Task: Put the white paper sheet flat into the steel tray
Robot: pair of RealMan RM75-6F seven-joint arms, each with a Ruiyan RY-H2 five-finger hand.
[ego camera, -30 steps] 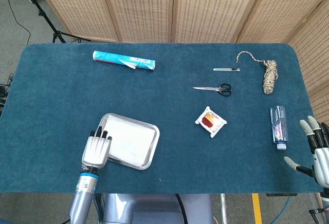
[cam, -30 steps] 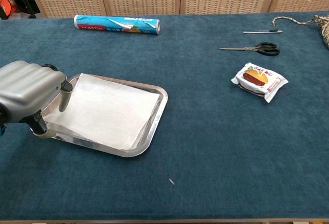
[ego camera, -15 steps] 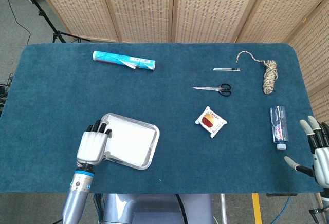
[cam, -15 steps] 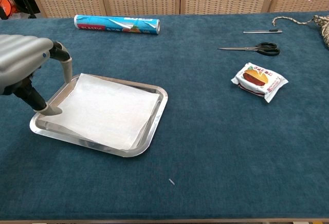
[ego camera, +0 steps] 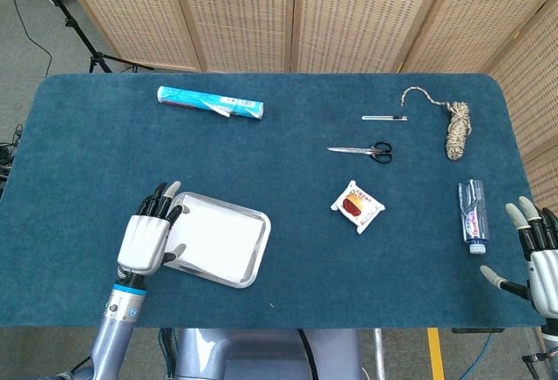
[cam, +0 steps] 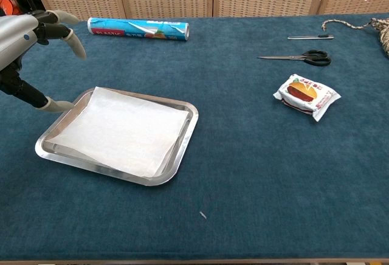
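The white paper sheet (ego camera: 218, 236) (cam: 118, 130) lies inside the steel tray (ego camera: 259, 240) (cam: 182, 140) at the table's front left, its right edge riding slightly up the tray's rim. My left hand (ego camera: 146, 236) (cam: 27, 46) hovers above the tray's left end with fingers spread, holding nothing. One fingertip (cam: 58, 104) sits close to the sheet's near-left corner. My right hand (ego camera: 536, 254) is open at the table's front right edge, away from the tray, and is outside the chest view.
A plastic wrap roll (ego camera: 209, 101) lies at the back left. Scissors (ego camera: 362, 150), a pen (ego camera: 384, 118), a snack packet (ego camera: 357, 206), a twine bundle (ego camera: 455, 127) and a small bottle (ego camera: 472, 214) lie on the right half.
My left hand has lifted off the sheet and drawn back to the left, with its fingers spreading. The sheet stays in the tray. The right hand is nearly still.
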